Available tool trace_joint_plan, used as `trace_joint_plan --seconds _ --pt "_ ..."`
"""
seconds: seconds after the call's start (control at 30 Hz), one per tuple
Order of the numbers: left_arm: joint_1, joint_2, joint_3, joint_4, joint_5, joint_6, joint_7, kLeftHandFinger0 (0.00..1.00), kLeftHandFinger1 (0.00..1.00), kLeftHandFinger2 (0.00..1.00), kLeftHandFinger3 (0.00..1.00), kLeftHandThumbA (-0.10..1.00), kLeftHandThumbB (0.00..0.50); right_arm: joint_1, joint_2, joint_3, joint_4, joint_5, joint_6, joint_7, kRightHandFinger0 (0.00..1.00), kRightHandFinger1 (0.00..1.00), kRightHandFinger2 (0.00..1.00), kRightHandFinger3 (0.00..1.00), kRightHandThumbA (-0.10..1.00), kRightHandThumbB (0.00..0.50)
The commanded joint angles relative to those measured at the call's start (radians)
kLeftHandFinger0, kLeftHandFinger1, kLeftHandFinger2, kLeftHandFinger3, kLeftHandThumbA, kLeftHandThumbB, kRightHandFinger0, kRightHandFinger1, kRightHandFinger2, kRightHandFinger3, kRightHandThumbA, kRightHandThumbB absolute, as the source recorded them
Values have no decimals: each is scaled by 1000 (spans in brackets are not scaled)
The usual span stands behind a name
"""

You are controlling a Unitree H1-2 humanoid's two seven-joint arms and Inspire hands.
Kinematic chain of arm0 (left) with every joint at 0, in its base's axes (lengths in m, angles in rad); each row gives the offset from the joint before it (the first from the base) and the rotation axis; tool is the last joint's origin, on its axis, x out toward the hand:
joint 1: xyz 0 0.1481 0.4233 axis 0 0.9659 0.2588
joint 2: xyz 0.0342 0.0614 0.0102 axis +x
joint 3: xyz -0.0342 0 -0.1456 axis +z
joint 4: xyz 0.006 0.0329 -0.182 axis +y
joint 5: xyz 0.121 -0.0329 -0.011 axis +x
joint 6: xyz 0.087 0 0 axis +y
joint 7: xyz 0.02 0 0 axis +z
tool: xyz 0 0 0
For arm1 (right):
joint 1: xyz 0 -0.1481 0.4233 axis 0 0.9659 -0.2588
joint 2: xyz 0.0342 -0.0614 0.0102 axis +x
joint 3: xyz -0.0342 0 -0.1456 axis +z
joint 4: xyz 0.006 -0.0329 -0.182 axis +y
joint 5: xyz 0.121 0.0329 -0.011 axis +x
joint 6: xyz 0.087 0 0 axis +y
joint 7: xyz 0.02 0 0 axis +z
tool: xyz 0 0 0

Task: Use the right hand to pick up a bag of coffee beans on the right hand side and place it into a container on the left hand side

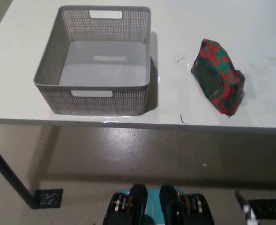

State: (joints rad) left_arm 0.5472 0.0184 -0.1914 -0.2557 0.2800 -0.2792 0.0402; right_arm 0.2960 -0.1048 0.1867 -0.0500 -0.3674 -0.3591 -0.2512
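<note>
A red and green patterned bag of coffee beans (pixel 218 76) lies on its side on the right part of the white table (pixel 184 23). To its left stands a grey perforated basket (pixel 48 70) with handle slots, open at the top and with nothing inside. A hand's width of bare tabletop separates the bag from the basket. Only the tip of my right hand shows in the head view.
The table's front edge (pixel 138 125) runs across the middle of the picture, with grey floor below it. A dark table leg (pixel 9 176) slants down at the lower left to a foot plate (pixel 48 197).
</note>
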Motion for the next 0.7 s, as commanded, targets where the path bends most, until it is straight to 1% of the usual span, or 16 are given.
trace_joint_plan --seconds 0.0,0.07,0.17,0.23,0.27,0.43,0.53,0.67 --pt "-79 -37 -5 -12 24 -35 22 1000 1000 1000 1000 1000 270 -85 -7 -25 -8 -71 -34 -10 1000 1000 1000 1000 1000 500" --pt "-110 -34 3 4 18 -26 24 1000 1000 1000 1000 1000 281 -128 -12 -32 -9 -74 -8 5 1000 1000 1000 1000 1000 500" --pt "-144 -30 15 26 25 -14 39 1000 1000 1000 1000 1000 276 -200 -17 -45 -19 -58 36 33 1000 1000 1000 1000 1000 500" --pt "-149 -30 20 30 29 -5 47 1000 1000 1000 1000 1000 280 -251 -21 -59 -37 -102 72 31 1000 1000 1000 1000 1000 500" --pt "-154 -31 22 34 23 1 48 1000 1000 1000 1000 1000 281 -279 -24 -63 -31 -100 84 39 1000 1000 1000 1000 1000 500" --pt "-178 -18 26 51 19 15 41 1000 1000 1000 1000 1000 319 -400 -37 -86 -9 -125 169 66 1000 1000 1000 1000 1000 500" --pt "-206 -7 35 51 14 41 30 1000 1000 1000 1000 1000 348 -509 -63 -91 8 -140 257 115 1000 1000 1000 1000 1000 500" --pt "-215 -2 39 31 13 71 20 1000 1000 1000 1000 1000 358 -624 -71 -88 63 -170 310 117 1000 1000 1000 1000 1000 500"
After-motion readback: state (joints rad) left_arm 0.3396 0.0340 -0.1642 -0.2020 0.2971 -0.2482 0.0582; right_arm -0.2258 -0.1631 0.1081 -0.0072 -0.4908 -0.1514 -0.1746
